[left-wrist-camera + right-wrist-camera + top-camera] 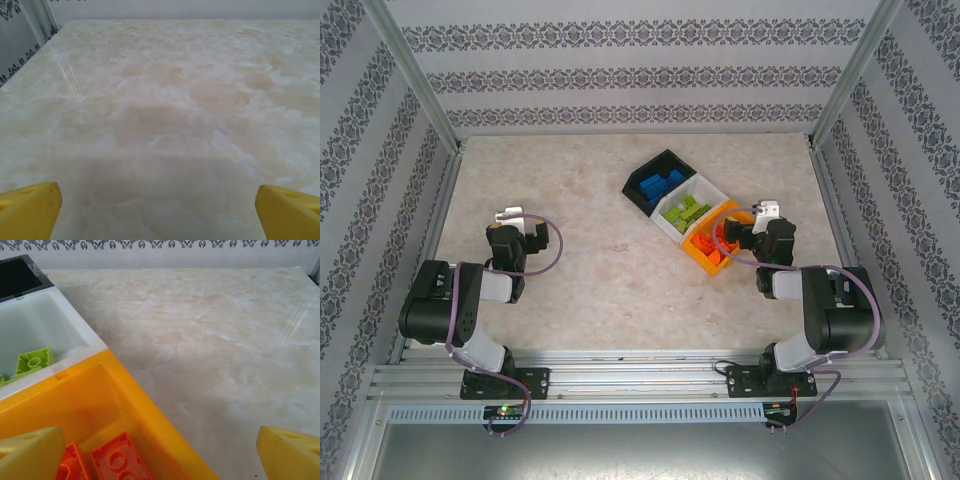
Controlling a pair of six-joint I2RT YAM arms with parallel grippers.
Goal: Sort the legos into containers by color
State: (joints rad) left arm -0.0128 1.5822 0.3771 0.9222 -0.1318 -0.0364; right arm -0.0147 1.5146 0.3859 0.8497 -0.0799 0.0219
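Observation:
Three joined bins sit at the table's back right. The black bin (658,172) holds blue legos (658,186), the white bin (700,191) holds lime green legos (684,212), and the orange-yellow bin (735,210) holds orange-red legos (708,246). My right gripper (738,232) hangs open over the right rim of the orange-yellow bin (145,415), with nothing between its fingers; orange-red legos (117,460) lie below and a green lego (34,361) rests in the white bin (60,325). My left gripper (515,218) stands open over bare table at the left, holding nothing.
Patterned walls and metal frame posts (410,70) enclose the marble tabletop (590,270). An aluminium rail (640,378) runs along the near edge by the arm bases. Open tabletop lies between the two arms.

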